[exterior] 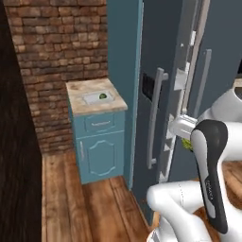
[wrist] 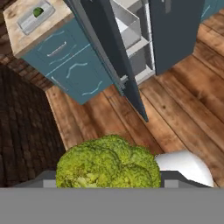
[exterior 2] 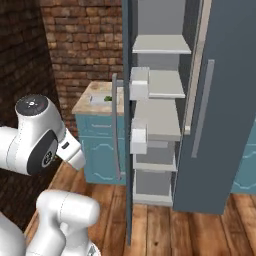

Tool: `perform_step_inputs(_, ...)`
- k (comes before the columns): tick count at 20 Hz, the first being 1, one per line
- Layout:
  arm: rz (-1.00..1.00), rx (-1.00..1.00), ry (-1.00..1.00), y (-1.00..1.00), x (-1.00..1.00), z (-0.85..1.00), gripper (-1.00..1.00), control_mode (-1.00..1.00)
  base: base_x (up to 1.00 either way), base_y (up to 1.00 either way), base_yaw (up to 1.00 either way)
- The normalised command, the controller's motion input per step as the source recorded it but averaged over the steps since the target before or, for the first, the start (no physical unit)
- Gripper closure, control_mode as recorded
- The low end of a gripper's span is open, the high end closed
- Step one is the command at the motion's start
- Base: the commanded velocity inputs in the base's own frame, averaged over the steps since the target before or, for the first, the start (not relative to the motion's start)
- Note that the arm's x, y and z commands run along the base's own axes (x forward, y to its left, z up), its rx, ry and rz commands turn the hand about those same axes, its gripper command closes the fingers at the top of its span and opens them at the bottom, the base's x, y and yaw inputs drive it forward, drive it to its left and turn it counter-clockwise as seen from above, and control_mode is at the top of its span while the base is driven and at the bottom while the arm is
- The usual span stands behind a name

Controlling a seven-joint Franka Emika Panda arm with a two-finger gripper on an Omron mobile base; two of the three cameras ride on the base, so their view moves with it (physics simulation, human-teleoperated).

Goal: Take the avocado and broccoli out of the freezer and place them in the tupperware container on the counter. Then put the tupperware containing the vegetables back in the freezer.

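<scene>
The freezer (exterior 2: 220,100) is the biggest thing here — a tall slate-grey cabinet with its left door (exterior 2: 127,125) swung wide toward the camera, so the right base view sees it edge-on. Light grey inner shelves (exterior 2: 160,45) are stacked inside, and white door bins (exterior 2: 139,82) hang on the open door's inner face. A long grey bar handle (exterior: 153,118) runs down the door's outer face, and a second handle (exterior 2: 202,107) runs down the shut right-hand door.

To the left of the freezer, against the brick wall (exterior: 56,42), stands the low teal cabinet (exterior: 99,146) with its drawer and panelled door, carrying the beige marbled worktop (exterior: 78,106). The tupperware container (exterior: 92,98) lies flat near the middle of that worktop, and the avocado (exterior: 102,96) sits inside it as a small dark green ball toward its right end. The wooden plank floor (wrist: 175,109) spreads out below.

The broccoli (wrist: 109,164) is off the shelves and up in the air, well apart from the worktop — in the hand view its lumpy yellow-green head fills the near edge. The fingers stand apart at about the floret's width and appear to be clamped on it, though the floret itself hides the tips. In the left base view a sliver of the same yellow-green shows beside the arm's dark wrist, in front of the open freezer.
</scene>
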Motion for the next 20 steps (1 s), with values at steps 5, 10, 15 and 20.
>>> perform_step_inputs(5,0.00,0.00,0.00,0.00,0.00,0.00,1.00,1.00,0.66,1.00,-0.13)
perform_step_inputs(10,0.00,0.00,0.00,0.00,0.00,0.00,1.00,1.00,0.78,0.80,-0.26)
perform_step_inputs(15,0.00,0.00,0.00,0.00,0.00,0.00,1.00,1.00,0.75,0.66,-0.35)
perform_step_inputs(20,0.00,0.00,0.00,0.00,0.00,0.00,1.00,1.00,0.69,0.51,-0.42)
